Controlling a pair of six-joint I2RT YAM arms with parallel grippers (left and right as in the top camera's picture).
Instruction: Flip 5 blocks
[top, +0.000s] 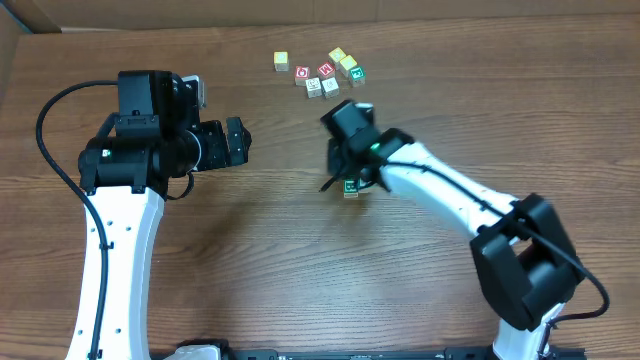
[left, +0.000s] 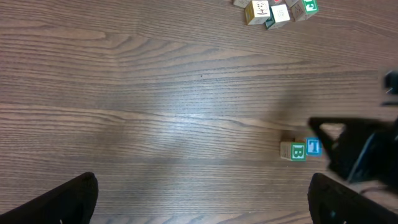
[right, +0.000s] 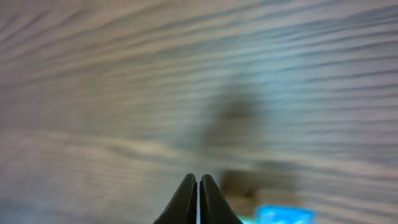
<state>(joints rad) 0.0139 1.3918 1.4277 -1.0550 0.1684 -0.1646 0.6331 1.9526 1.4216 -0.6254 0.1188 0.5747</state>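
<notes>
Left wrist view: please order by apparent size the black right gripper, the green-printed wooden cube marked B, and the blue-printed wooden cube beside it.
Largest: the black right gripper, clearly.
Then the green-printed wooden cube and the blue-printed wooden cube: they look alike, the blue one perhaps partly hidden, so unranked.

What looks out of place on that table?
A green-printed cube and a blue-printed cube sit side by side, well apart from the cluster, beside the right arm's shut fingers. Nothing looks spilled or broken.
</notes>
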